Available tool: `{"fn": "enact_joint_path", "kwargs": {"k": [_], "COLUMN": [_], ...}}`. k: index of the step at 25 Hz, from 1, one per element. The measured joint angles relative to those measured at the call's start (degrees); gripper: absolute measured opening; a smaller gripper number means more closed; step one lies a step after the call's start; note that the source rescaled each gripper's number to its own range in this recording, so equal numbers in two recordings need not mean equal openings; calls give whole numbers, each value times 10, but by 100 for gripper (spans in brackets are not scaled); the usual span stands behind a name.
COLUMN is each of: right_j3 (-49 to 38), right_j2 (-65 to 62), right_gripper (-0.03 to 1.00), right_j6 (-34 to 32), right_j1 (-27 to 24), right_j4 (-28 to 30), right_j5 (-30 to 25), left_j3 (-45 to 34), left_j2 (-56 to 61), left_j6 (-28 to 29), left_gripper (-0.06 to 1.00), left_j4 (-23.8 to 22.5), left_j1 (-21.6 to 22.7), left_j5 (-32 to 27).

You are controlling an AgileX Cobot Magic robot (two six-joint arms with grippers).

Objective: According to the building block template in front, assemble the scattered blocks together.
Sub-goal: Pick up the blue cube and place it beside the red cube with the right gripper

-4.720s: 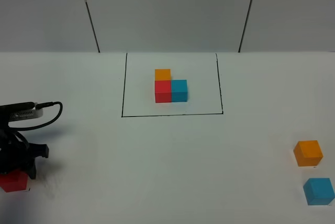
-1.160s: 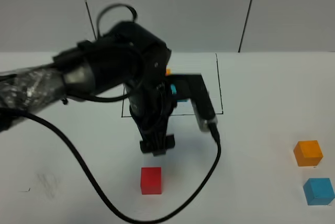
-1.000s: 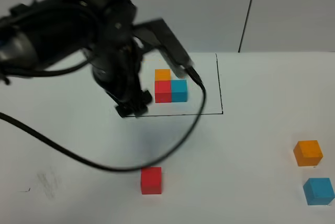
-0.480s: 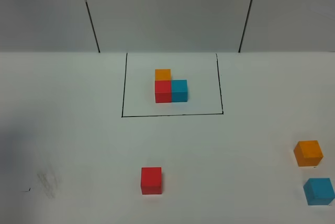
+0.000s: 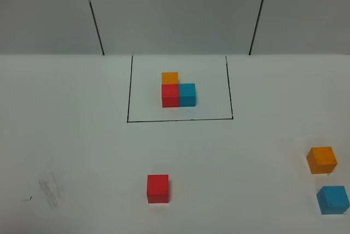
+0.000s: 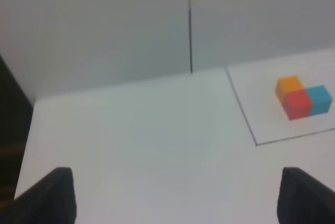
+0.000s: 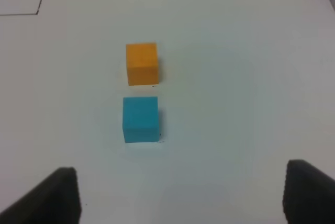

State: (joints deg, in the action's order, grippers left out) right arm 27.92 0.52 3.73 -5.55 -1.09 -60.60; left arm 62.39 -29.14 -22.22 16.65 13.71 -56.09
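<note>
The template, a joined orange, red and blue L (image 5: 178, 93), sits inside a thin black rectangle (image 5: 180, 119) at the back middle; it also shows in the left wrist view (image 6: 303, 98). The loose red cube (image 5: 158, 188) lies alone at the front middle. The loose orange cube (image 5: 321, 159) and sky-blue cube (image 5: 333, 199) lie apart at the front right, also in the right wrist view as orange (image 7: 141, 63) and blue (image 7: 140, 118). My left gripper (image 6: 178, 198) is open and empty. My right gripper (image 7: 180, 195) is open and empty, short of the blue cube. Neither arm shows in the exterior view.
A white table (image 5: 82, 146) with a grey panelled wall (image 5: 175, 10) behind it. A faint scuff mark (image 5: 49, 187) lies at the front left. The table's left edge and a dark gap show in the left wrist view (image 6: 13, 130).
The left arm brought the red cube from the far left to the front middle, let it go and drew back out of the exterior view. Orange and blue cubes have not moved.
</note>
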Motion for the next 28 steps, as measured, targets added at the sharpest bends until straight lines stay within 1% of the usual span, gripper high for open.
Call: {"fn": "enact_joint_path", "kwargs": {"k": [1, 3, 6, 8, 11, 17, 20, 25, 28], "right_j3": [0, 0, 0, 0, 0, 0, 0, 0, 0], "right_j2": [0, 0, 0, 0, 0, 0, 0, 0, 0], "right_gripper": [67, 67, 67, 67, 67, 67, 67, 67, 67], "right_j6": [0, 0, 0, 0, 0, 0, 0, 0, 0], "right_j1": [0, 0, 0, 0, 0, 0, 0, 0, 0], "right_j4": [0, 0, 0, 0, 0, 0, 0, 0, 0], "right_j5": [0, 0, 0, 0, 0, 0, 0, 0, 0], "left_j3": [-5, -16, -44, -75, -126, -207, -224, -269, -301], "left_j2": [31, 91, 143, 157, 161, 188, 230, 271, 282], "left_j6": [-6, -7, 12, 20, 15, 12, 15, 46, 66], "left_gripper": [73, 72, 72, 72, 71, 69, 69, 69, 69], "left_j4": [11, 17, 18, 20, 20, 31, 19, -23, -34], "left_j1": [0, 0, -1, -3, -8, -44, -57, -60, -61], "left_j5": [0, -2, -21, -29, -34, -52, -55, -55, -53]}}
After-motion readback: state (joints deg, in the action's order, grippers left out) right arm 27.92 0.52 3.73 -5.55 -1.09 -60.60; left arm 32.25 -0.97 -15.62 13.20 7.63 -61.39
